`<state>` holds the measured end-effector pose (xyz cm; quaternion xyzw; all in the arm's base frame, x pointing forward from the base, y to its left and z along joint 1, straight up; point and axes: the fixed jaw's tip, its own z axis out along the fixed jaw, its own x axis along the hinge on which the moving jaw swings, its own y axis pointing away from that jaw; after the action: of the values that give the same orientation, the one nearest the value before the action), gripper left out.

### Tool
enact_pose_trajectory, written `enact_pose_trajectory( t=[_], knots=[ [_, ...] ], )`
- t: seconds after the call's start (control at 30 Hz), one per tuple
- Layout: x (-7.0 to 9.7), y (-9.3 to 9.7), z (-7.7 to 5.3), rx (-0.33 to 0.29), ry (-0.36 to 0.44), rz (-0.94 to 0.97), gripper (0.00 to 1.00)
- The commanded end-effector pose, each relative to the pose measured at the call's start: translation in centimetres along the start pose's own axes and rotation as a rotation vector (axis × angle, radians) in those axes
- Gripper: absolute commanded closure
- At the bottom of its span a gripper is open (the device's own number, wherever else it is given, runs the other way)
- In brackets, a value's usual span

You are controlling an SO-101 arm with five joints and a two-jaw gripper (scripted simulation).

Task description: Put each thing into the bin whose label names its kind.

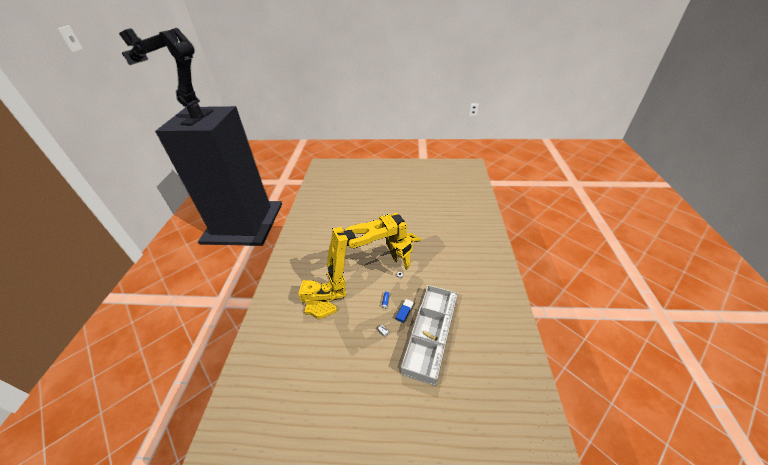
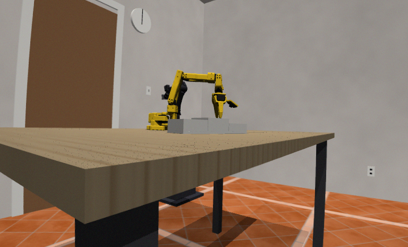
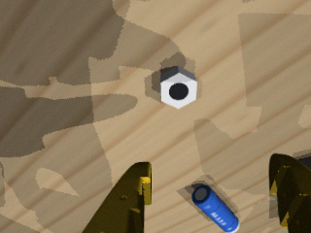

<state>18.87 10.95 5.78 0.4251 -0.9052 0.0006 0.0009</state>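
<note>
My gripper (image 1: 400, 264) (image 2: 218, 116) (image 3: 211, 162) is open and empty, pointing down above the table near the hex nut. The silver hex nut (image 1: 397, 275) (image 3: 178, 104) lies flat, beyond the fingertips in the wrist view. A blue battery (image 1: 385, 299) (image 3: 216, 209) lies on the table, low between the fingers in the wrist view. A blue and white eraser-like block (image 1: 403, 311) lies beside the bins. A small grey-white thing (image 1: 383, 329) lies nearer the front. A slim tan thing (image 1: 429, 335) is in the middle bin. The bin labels are too small to read.
Three joined grey-white bins (image 1: 419, 376) (image 2: 195, 126) stand in a row on the wooden table (image 1: 362, 420) (image 2: 120, 148), right of the loose things. The end bins look empty. A black arm (image 1: 184, 69) stands on a dark pedestal (image 1: 209, 177) beyond the table's left edge.
</note>
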Motion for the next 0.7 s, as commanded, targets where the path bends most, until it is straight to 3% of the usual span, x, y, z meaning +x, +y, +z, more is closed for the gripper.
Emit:
enact_pose_trajectory(
  t=[0.0,0.23,0.67],
  knots=[
    [-0.4,0.0,-0.7,0.016,-0.044,0.004,0.77],
    [-0.5,0.0,-0.1,0.016,-0.044,0.004,0.77],
    [-0.6,-0.1,2.4,0.016,-0.044,0.004,0.77]
  ],
)
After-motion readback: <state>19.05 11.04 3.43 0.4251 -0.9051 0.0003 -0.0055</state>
